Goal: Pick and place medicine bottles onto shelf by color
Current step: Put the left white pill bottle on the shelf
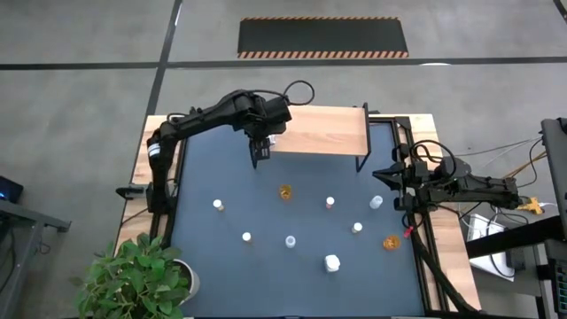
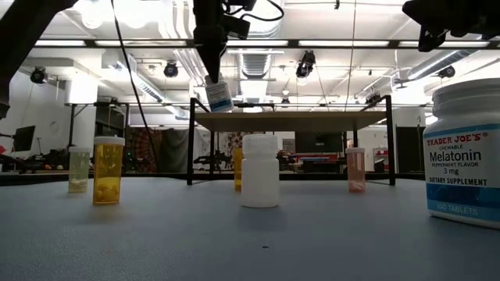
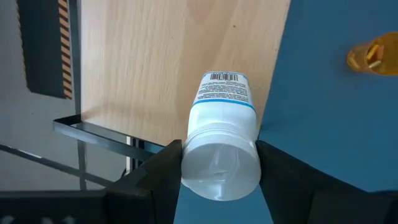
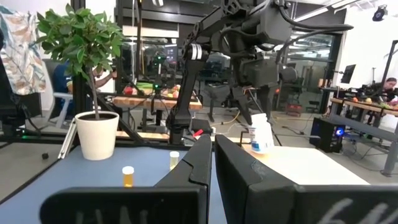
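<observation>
One white bottle (image 3: 221, 140) sits clamped in your left hand (image 3: 217, 163), held over the shelf's (image 1: 319, 130) front left edge; your right hand (image 4: 213, 163) waits closed beside the counter (image 1: 266, 213).

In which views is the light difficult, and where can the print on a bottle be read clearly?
Low view: ceiling lamps behind leave the shelf dark, yet the Melatonin bottle label reads sharply. Left wrist view: even light, barcode legible on the white bottle in the left gripper.

The left hand (image 1: 260, 149) holds a bottle (image 3: 221, 134) over the shelf (image 1: 323, 131) edge; other bottles (image 1: 290, 241) stand before it.
</observation>
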You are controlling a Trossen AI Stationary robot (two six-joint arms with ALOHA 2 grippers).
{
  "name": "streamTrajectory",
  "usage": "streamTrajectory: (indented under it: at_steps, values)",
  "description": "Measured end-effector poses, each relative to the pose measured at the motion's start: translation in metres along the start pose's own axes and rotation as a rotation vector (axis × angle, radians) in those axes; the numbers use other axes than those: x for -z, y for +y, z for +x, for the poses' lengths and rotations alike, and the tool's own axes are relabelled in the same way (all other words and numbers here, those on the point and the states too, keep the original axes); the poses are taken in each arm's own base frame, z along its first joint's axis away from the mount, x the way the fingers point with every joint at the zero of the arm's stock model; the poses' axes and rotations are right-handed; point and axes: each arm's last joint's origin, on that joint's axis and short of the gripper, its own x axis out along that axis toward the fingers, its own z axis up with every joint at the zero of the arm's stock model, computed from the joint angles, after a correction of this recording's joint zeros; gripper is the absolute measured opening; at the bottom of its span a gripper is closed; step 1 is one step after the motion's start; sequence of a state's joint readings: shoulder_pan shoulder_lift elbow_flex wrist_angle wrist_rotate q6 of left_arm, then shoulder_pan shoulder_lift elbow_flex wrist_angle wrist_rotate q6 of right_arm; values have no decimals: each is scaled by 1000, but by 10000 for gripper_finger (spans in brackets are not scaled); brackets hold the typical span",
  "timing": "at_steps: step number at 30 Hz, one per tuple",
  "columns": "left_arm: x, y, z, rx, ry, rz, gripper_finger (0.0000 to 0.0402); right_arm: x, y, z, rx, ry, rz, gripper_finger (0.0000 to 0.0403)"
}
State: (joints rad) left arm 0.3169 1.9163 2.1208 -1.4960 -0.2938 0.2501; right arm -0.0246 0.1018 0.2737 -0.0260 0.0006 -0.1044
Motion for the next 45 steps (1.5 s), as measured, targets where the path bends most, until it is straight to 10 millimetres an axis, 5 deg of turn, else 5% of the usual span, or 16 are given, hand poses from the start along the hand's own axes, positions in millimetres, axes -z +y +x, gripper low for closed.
streamTrajectory:
  at_steps: [31,39,45]
  values:
    - [-2,5,-11,-19,-57,26,202,2,0,0,-2,22,-1,13]
    - [-4,-18,-28,14,-114,83,196,2,0,0,-2,23,0,13]
    - [-6,-48,-22,55,-84,169,129,4,0,0,-4,38,15,13]
